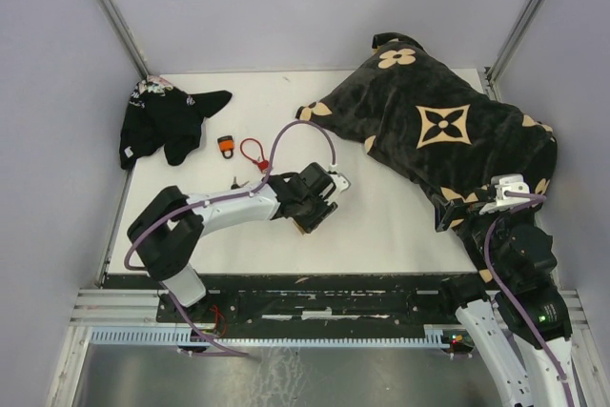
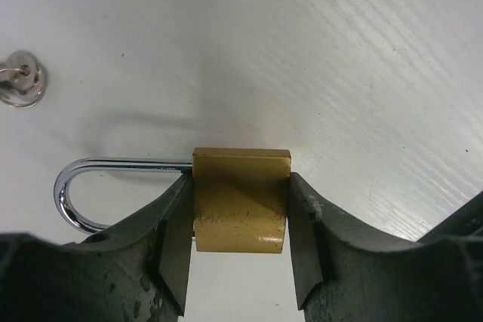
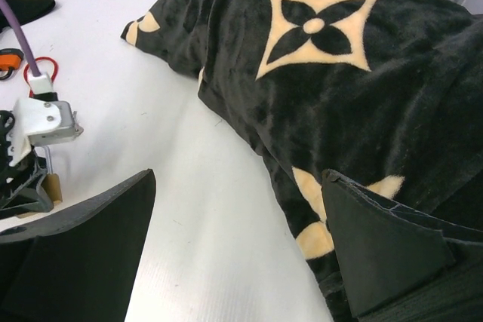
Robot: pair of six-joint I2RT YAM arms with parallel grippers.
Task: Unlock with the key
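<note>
Near the middle of the white table (image 1: 381, 226), the left gripper (image 2: 240, 262) clamps a small brass padlock with a chrome shackle (image 2: 241, 201) by two opposite sides of its body, the shackle sticking out sideways. A silver key on a ring (image 2: 21, 79) lies on the table just left of that gripper, apart from the lock. At the right, the right gripper (image 3: 241, 239) stands wide open and holds nothing, beside the near edge of a black plush blanket with cream flower motifs (image 1: 448, 121). Farther left lie a small orange lock, a red cable lock (image 1: 229, 146) and a crumpled black cloth (image 1: 167, 121).
</note>
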